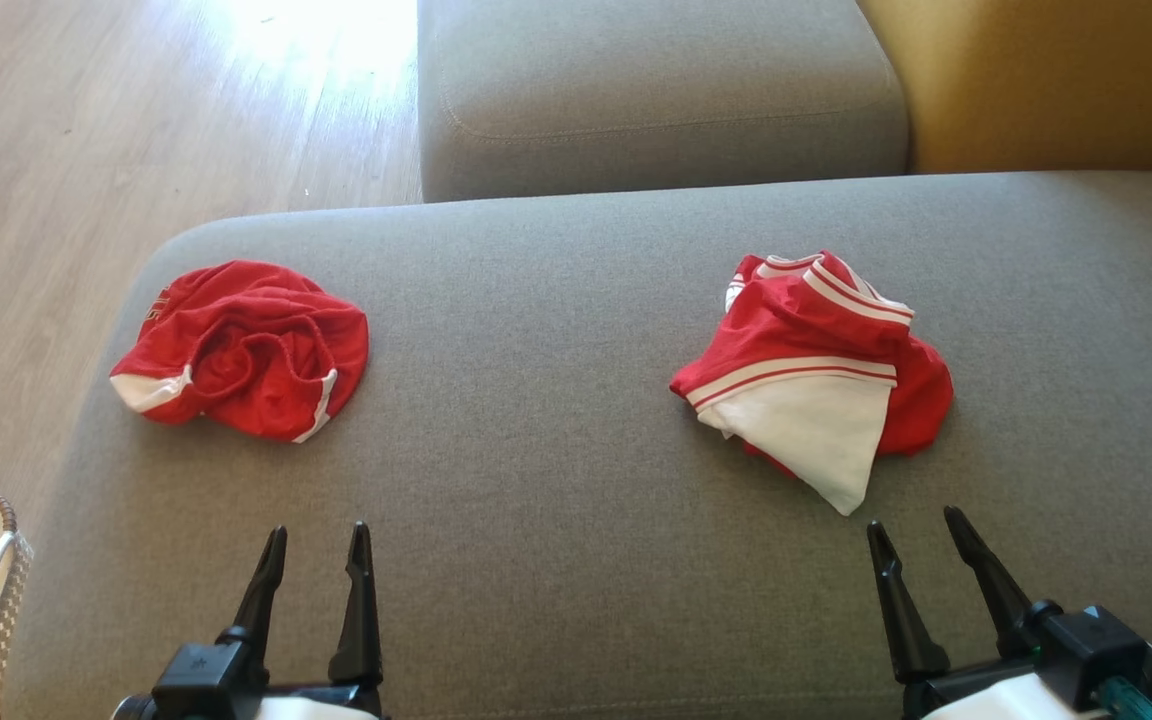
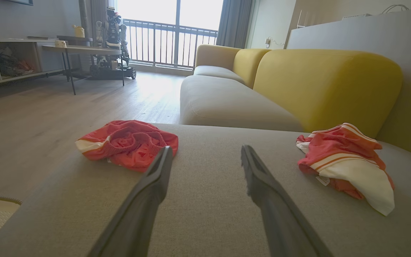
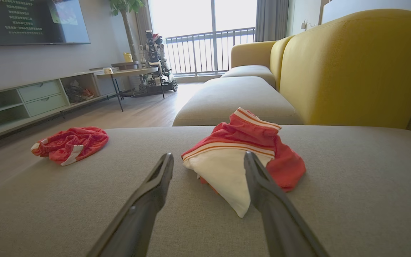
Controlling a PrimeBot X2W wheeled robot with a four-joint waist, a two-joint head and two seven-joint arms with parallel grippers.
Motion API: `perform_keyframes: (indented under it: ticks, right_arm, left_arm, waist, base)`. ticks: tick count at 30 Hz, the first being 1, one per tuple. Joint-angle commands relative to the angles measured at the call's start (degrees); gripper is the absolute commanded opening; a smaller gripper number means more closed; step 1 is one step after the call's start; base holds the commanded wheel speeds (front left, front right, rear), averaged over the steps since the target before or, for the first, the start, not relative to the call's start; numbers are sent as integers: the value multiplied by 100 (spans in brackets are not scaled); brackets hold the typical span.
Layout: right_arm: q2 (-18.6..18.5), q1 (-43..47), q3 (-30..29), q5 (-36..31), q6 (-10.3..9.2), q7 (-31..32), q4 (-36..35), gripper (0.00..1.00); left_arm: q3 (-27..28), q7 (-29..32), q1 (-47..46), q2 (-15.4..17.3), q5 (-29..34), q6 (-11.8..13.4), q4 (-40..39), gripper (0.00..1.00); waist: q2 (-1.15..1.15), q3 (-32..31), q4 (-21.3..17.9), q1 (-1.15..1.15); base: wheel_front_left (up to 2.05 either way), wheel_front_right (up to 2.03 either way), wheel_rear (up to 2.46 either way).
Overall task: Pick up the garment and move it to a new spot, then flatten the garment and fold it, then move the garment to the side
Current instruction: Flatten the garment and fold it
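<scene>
The left gripper and right gripper hover empty, jaws spread, above the grey sofa seat. Just beyond the right one lies a crumpled red-and-white jersey, white panel foremost; bunched red shorts sit well left.

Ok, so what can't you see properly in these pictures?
Gold letters on the left red garment: head view, crumpled folds hide most of them.
Red-and-white garment: all views, bunched up, so its shape is unclear.
Basket: head view, cut off by the corner.
Writing on the wall screen: right wrist view, too small to read.
</scene>
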Motion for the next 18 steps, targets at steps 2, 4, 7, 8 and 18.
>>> perform_keyframes:
  ticks: [2,4,7,8,18]
  right_arm:
    - [-50,-179,131,14,-1,-37,-206,100]
    - [-50,-178,132,19,-1,-37,-204,100]
    - [-50,-176,136,29,-1,-37,-197,100]
    - [-50,-177,139,30,-1,-37,-193,100]
    - [-50,-221,101,50,-1,-37,-199,100]
  left_arm:
    - [166,-70,-257,-53,75,-18,-153,100]
    - [182,-70,-261,-53,117,-24,-139,100]
    - [204,-70,-266,-53,138,-32,-125,100]
    - [217,-70,-269,-53,142,-34,-120,100]
    - [254,-70,-345,-53,241,-44,-100,100]
  waist:
    - [0,-4,10,1]
    - [0,-8,13,1]
    - [0,-16,13,1]
    - [0,-20,11,1]
    - [0,7,-32,1]
  base:
    - [0,0,0]
    - [0,0,0]
    - [0,0,0]
    - [0,0,0]
    - [0,0,0]
